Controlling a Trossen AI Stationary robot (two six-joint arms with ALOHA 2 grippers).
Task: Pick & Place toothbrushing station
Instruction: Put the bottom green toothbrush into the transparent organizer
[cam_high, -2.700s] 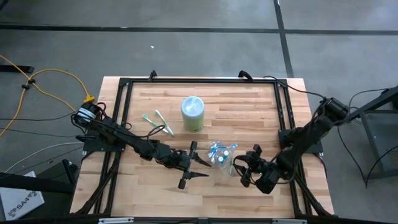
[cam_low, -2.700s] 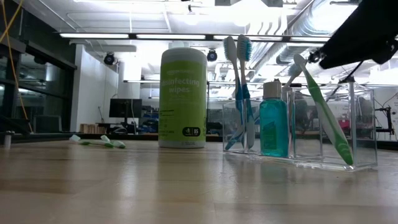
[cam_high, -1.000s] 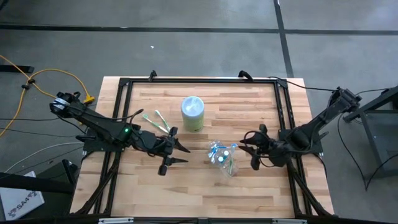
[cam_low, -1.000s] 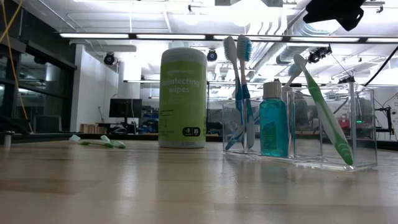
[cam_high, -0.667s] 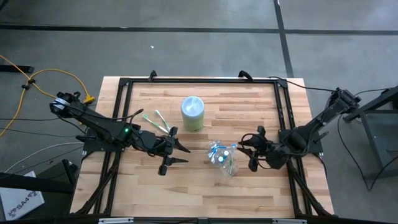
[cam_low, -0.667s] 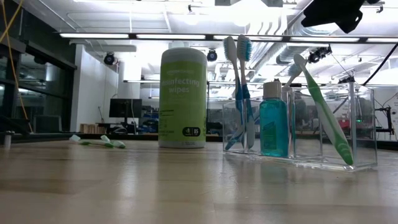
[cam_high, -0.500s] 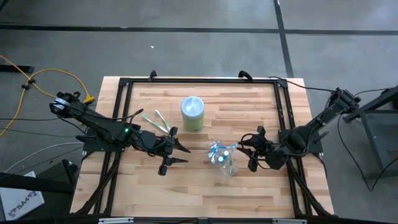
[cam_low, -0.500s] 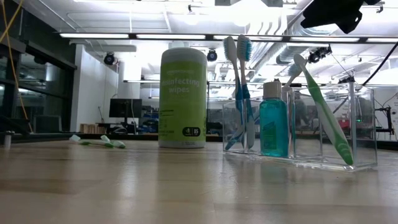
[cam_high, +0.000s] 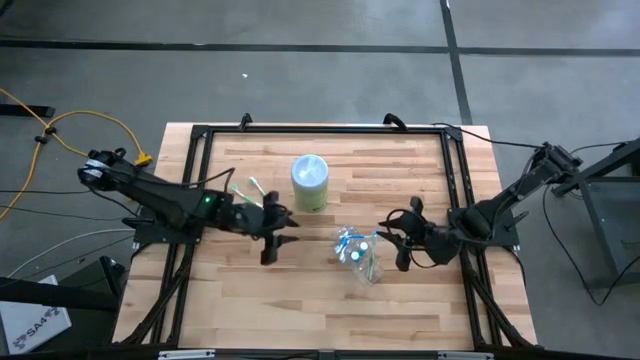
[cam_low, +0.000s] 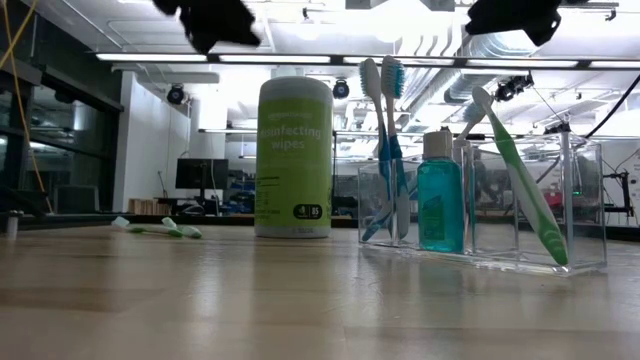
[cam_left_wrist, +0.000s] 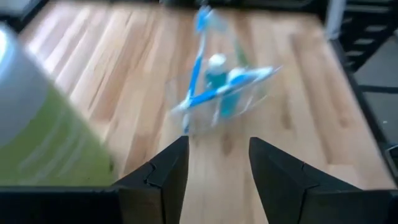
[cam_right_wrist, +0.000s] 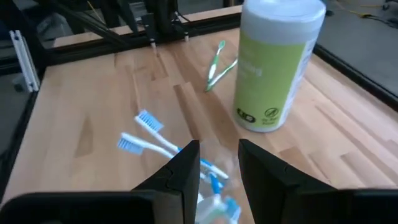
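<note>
The toothbrushing station (cam_high: 358, 252) is a clear plastic container (cam_low: 500, 205) that stands on the table near its middle. It holds two upright blue-white toothbrushes (cam_low: 385, 140), a teal bottle (cam_low: 440, 205) and a leaning green-white toothbrush (cam_low: 520, 185). My left gripper (cam_high: 280, 238) hangs open above the table to the station's left, and the station (cam_left_wrist: 221, 93) shows ahead of its fingers. My right gripper (cam_high: 395, 243) hangs open just right of the station, with nothing between its fingers (cam_right_wrist: 183, 168).
A green wipes canister (cam_high: 310, 183) stands behind the station, close to my left gripper. Two green toothbrushes (cam_high: 252, 196) lie flat at its left. A black frame (cam_high: 320, 130) runs round the table. Bare wood lies toward the near edge.
My left gripper has swung toward the table's far edge, nearer the wipes canister, and has tipped and rolled. It stays open, and its dark shape now shows at the top left of the low view. The station has not moved.
</note>
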